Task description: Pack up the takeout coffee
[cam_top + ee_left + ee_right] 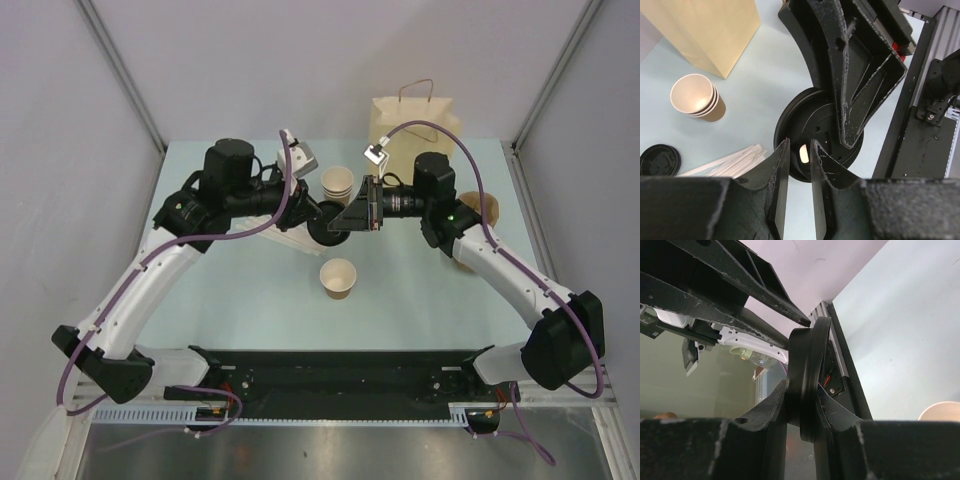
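I'm clamping the black lid (326, 222) by its rim in the right pincer (801, 396), left pincer (799, 145) narrowly apart facing it, while the light, crushable cup (338, 277), likely wanting a gentle side grip, is standing lidless on the table (250, 300).

The top camera sits high behind the arm bases and looks down over the whole worktop (250, 300) to its far edge. The left wrist camera, very close, looks past the left gripper (800, 146) onto the face of a black lid (815, 120). The right wrist camera looks past the right gripper (802, 395) toward the left arm and sees the same lid (810, 350) edge-on.
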Available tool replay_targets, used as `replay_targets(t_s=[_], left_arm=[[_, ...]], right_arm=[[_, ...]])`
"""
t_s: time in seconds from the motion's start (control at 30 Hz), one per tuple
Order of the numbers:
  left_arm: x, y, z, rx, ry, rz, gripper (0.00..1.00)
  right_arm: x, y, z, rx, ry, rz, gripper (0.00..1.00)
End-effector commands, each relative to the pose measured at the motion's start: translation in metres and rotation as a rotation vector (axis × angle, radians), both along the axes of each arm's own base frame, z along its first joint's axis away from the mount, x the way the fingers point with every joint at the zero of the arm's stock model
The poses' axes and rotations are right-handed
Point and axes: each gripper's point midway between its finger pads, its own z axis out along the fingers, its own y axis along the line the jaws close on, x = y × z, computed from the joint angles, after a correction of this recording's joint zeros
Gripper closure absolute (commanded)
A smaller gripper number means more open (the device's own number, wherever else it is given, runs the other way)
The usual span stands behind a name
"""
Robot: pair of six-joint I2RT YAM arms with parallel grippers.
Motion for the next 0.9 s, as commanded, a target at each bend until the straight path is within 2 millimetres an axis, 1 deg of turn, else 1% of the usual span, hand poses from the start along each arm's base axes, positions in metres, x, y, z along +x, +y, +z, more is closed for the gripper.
replay_targets(t_s=[0.0, 0.17, 0.27, 0.37, 0.43, 0.47, 0.53, 0.57, 0.6, 0.67, 0.7, 0.73, 0.77, 0.8, 0.83, 0.87], left_arm=[[0.003, 0.003, 0.005, 0.022, -0.037, 0.021, 0.72], [0.003, 0.005, -0.005, 0.045, -0.018, 0.024, 0.7], [0.005, 0.003, -0.009, 0.052, -0.008, 0.022, 0.73], [0.005, 0.001, -0.007, 0.041, -0.006, 0.012, 0.83], [0.006, -0.001, -0.009, 0.042, -0.003, 0.01, 0.86], [0.006, -0.001, -0.008, 0.041, -0.004, 0.009, 0.9], [0.006, -0.003, -0.008, 0.038, 0.005, 0.001, 0.94], [0.005, -0.004, -0.006, 0.033, 0.005, -0.002, 0.98], [0.006, -0.005, -0.006, 0.03, 0.009, -0.004, 1.0], [0.006, -0.008, -0.007, 0.024, 0.027, -0.008, 1.0], [0.006, -0.008, -0.007, 0.022, 0.031, -0.009, 1.0], [0.006, -0.009, -0.009, 0.02, 0.045, -0.005, 1.0], [0.007, -0.009, -0.011, 0.022, 0.053, -0.001, 1.0], [0.008, -0.009, -0.011, 0.027, 0.055, 0.004, 1.0], [0.009, -0.009, -0.016, 0.037, 0.066, 0.005, 1.0], [0.009, -0.008, -0.02, 0.05, 0.075, 0.01, 1.0]], right_arm=[[-0.001, -0.004, 0.014, 0.031, -0.04, -0.014, 0.93], [0.001, -0.005, 0.016, 0.038, -0.034, -0.021, 0.93], [-0.001, -0.005, 0.017, 0.046, -0.035, -0.014, 0.92], [-0.002, -0.005, 0.015, 0.043, -0.048, -0.011, 0.92], [-0.001, -0.006, 0.012, 0.037, -0.043, -0.013, 0.92], [-0.002, -0.006, 0.012, 0.037, -0.045, -0.011, 0.92], [-0.002, -0.007, 0.011, 0.034, -0.047, -0.014, 0.91], [-0.001, -0.006, 0.01, 0.031, -0.046, -0.014, 0.91], [-0.001, -0.007, 0.01, 0.031, -0.051, -0.016, 0.91], [0.001, -0.007, 0.009, 0.029, -0.053, -0.025, 0.88], [0.003, -0.007, 0.008, 0.026, -0.046, -0.028, 0.86], [0.003, -0.007, 0.007, 0.023, -0.051, -0.03, 0.81], [0.006, -0.01, 0.006, 0.019, -0.048, -0.04, 0.63], [0.008, -0.012, 0.003, 0.011, -0.035, -0.049, 0.54], [0.009, -0.014, 0.002, 0.007, -0.032, -0.052, 0.36], [0.011, -0.016, 0.001, 0.003, -0.027, -0.058, 0.27]])
